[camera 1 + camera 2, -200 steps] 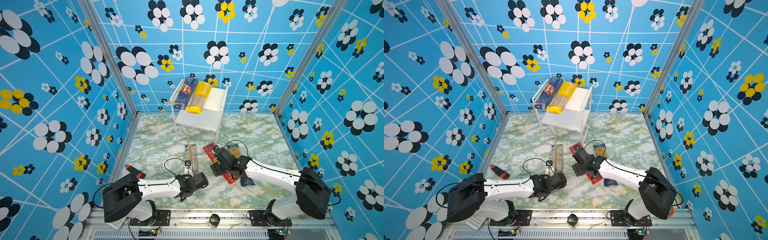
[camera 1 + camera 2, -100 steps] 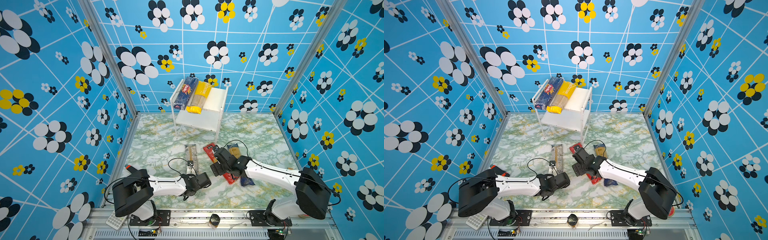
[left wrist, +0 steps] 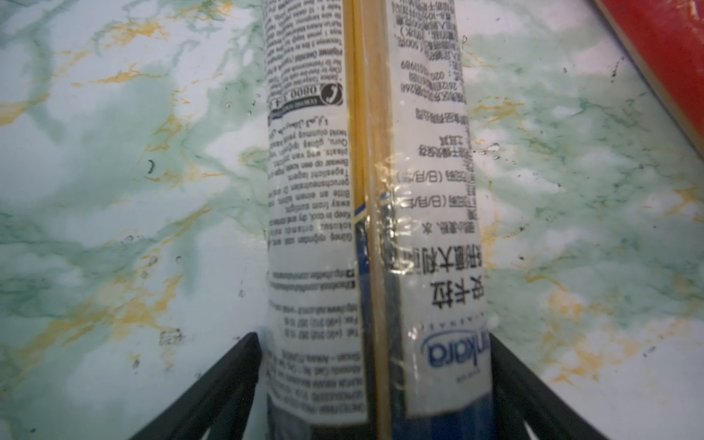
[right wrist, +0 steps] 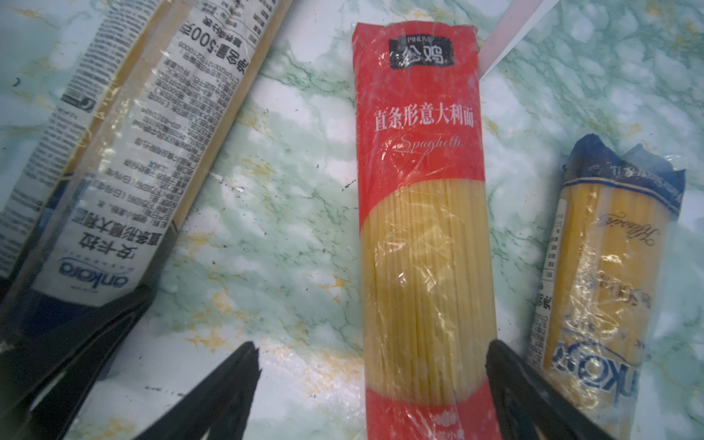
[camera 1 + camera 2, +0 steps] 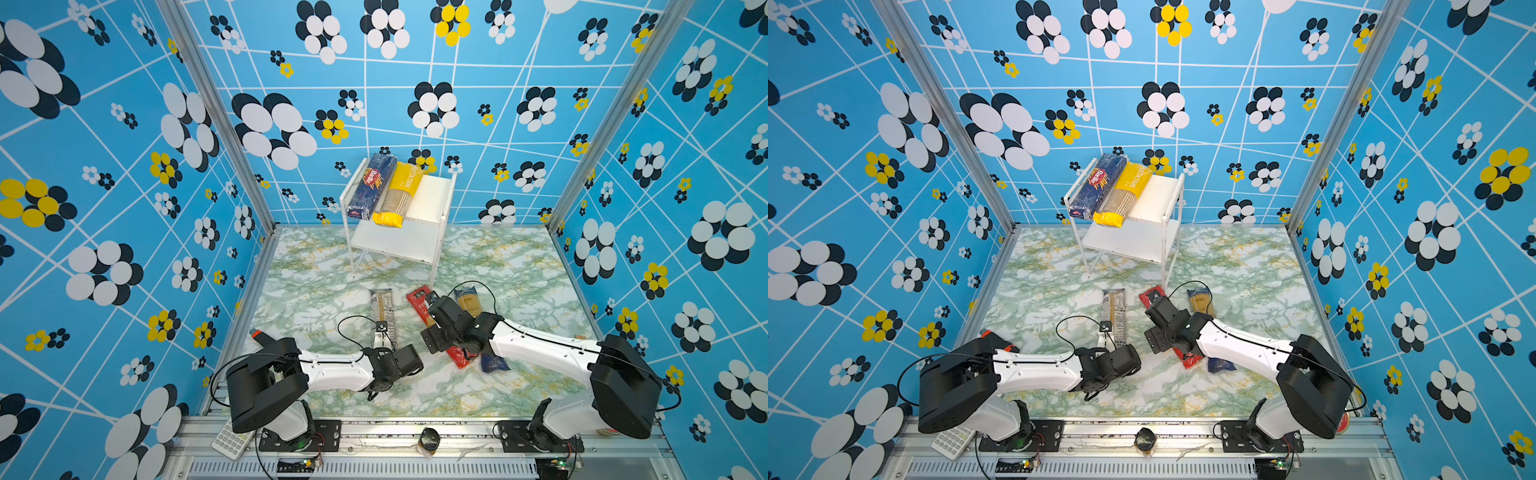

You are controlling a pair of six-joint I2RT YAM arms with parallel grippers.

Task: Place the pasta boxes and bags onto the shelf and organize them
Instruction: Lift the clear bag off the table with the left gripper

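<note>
A green-and-white marbled counter (image 5: 324, 286) is seen from above, enclosed by blue flower-patterned walls (image 5: 124, 208). At 12 o'clock, by the back wall, stands a small white two-tier shelf (image 5: 432, 195). On its top board lie a dark blue Barilla box (image 5: 372, 187), on the 9 o'clock side, and a yellow spaghetti bag (image 5: 397, 193) touching the box at its 3 o'clock. Both run from 12 to 6 o'clock.

Near the counter's middle, three more spaghetti bags lie flat, side by side but apart, each pointing roughly from 12 to 6. The white-labelled bag (image 5: 381, 309), blue at its near end, lies furthest toward 9 o'clock. The red-ended bag (image 5: 417, 299) is at its 3 o'clock. The gold-labelled bag (image 5: 468, 301) is just beside the red one, at 3 o'clock of it.

The left gripper (image 3: 375, 335) reaches in from 7 o'clock to the 6 o'clock end of the white-labelled bag. Its jaws are spread wide and straddle the bag, with a black finger (image 3: 236, 365) close against each long side.

The right gripper (image 4: 373, 348) reaches in from 4 o'clock above the red-ended bag. Its jaws are released and grasp nothing. One finger (image 4: 506, 365) sits at the bag's edge, toward the gold-labelled bag, and the other is over the counter, apart from the bag.
</note>
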